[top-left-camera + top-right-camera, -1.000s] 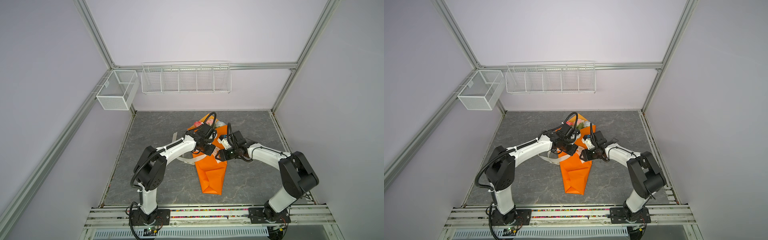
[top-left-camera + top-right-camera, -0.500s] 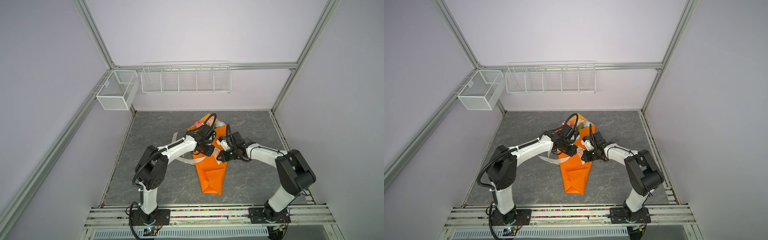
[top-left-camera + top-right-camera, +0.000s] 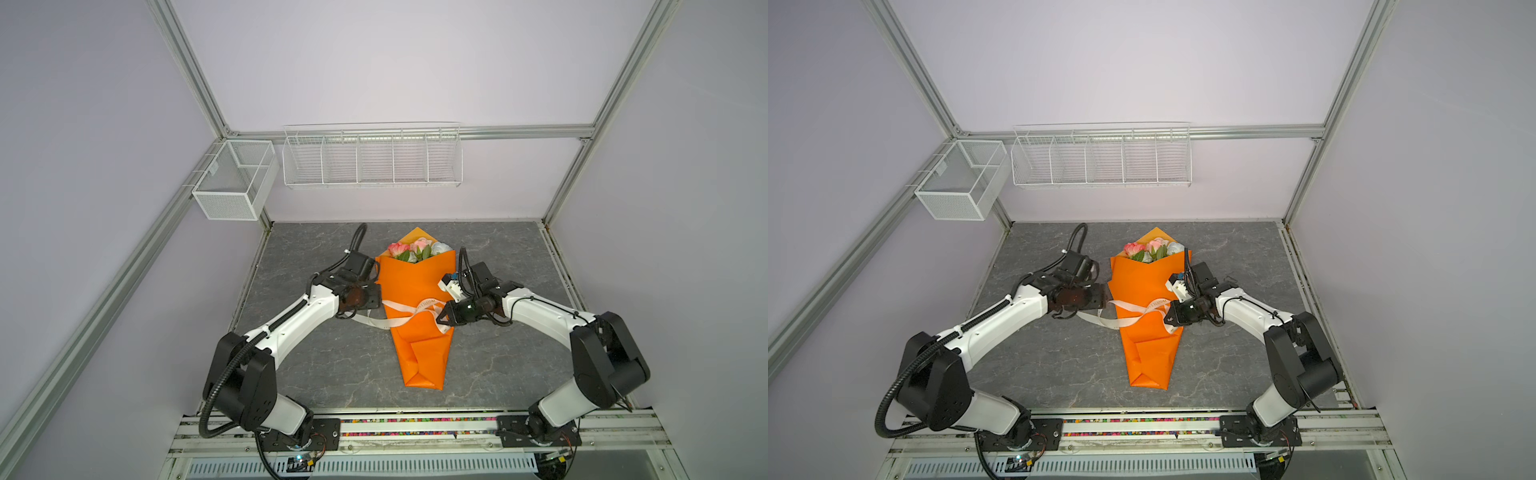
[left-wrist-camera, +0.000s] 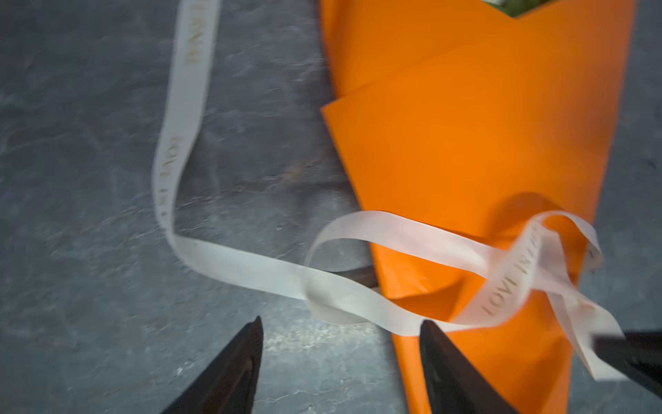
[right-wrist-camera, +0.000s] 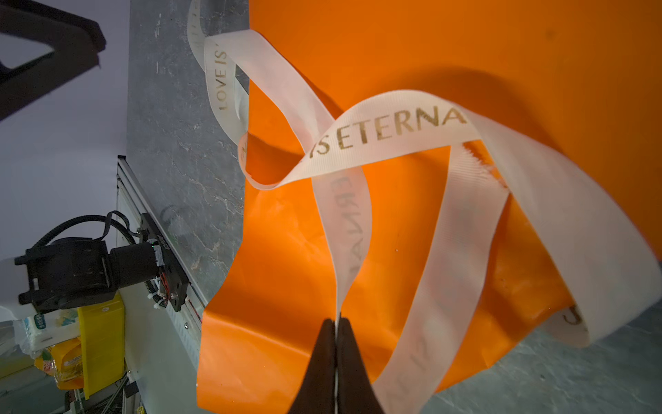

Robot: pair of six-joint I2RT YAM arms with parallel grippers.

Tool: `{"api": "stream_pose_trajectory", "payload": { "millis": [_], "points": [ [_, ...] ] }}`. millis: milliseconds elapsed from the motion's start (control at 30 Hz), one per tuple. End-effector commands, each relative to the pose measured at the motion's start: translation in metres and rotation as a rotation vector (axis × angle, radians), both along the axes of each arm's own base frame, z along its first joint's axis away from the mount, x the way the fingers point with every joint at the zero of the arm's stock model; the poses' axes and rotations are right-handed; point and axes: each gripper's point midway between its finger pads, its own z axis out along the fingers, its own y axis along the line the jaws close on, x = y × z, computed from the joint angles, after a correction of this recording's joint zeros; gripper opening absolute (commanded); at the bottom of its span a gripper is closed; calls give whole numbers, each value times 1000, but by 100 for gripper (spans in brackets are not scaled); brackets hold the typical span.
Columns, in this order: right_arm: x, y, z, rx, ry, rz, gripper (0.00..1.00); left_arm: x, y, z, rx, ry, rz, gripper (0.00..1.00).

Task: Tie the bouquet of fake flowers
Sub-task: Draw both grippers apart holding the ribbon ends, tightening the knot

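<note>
My right gripper (image 5: 336, 320) is pinching the ribbon (image 5: 394, 125) at the bouquet's (image 3: 415, 282) 3 o'clock; my left gripper (image 4: 340, 320) is hovering spread above the table (image 3: 311, 365) at 9 o'clock.

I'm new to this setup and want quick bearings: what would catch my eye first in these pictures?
The bright orange bouquet lies centred on the table, its fake flowers at the far end. A cream ribbon loops loosely across its middle and trails off onto the left side. The right gripper is shut on a ribbon strand; the left gripper stands open beside the bouquet.
</note>
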Motion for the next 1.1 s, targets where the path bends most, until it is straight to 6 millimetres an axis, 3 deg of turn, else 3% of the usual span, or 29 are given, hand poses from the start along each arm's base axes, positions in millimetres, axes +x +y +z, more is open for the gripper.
{"api": "stream_pose_trajectory", "payload": {
  "millis": [0, 200, 367, 900, 1000, 1067],
  "points": [
    [-3, 0, 12, 13, 8, 15, 7, -5, 42, -32, -4, 95, 236, 69],
    [-3, 3, 15, 20, 13, 21, 7, 7, 68, -58, 99, 143, 339, 69],
    [-5, 3, 19, 25, 14, 24, 7, 21, 69, -79, 145, 194, 356, 63],
    [-16, -6, 23, -10, 20, 33, 7, 35, 70, -98, 185, 175, 334, 17],
    [-22, -9, 25, -16, 35, 43, 7, 39, 68, -95, 184, 158, 315, 0],
    [-27, -13, 27, -34, 41, 38, 7, 42, 68, -86, 181, 135, 310, 0]
  ]
}}
